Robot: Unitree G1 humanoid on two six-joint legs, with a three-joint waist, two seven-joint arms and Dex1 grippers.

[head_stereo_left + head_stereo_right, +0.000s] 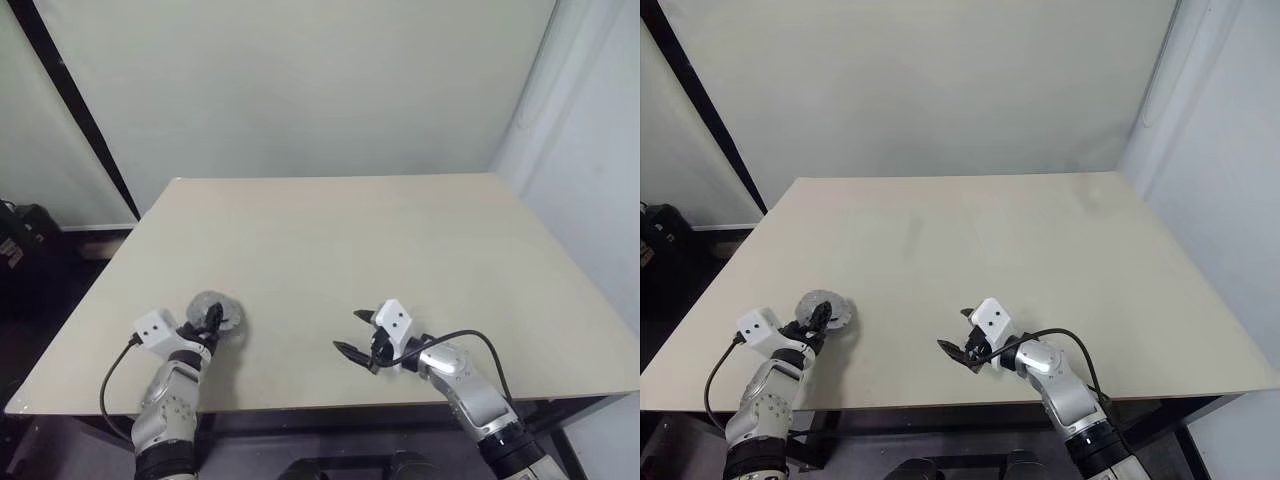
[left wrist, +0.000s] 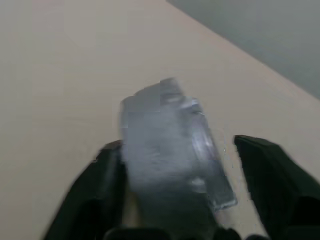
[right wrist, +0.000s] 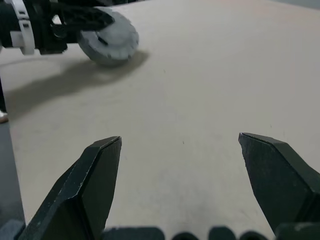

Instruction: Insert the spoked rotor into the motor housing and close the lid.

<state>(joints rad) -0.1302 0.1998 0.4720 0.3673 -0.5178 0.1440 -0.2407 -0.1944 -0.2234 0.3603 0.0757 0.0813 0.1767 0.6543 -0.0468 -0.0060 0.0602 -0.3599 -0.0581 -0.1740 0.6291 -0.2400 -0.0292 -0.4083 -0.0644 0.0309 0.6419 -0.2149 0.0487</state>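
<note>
Right wrist view shows the right gripper (image 3: 180,150) spread wide over bare table (image 3: 210,75), while the left gripper (image 3: 97,20) straddles a round grey assembly (image 3: 112,42), its grip unclear.

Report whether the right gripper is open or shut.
Open. The right gripper shows its two black fingers spread wide apart over the bare table, with nothing between them.

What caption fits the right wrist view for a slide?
Open right hand above the bare table; beyond it, the left hand at a grey round assembly.
</note>
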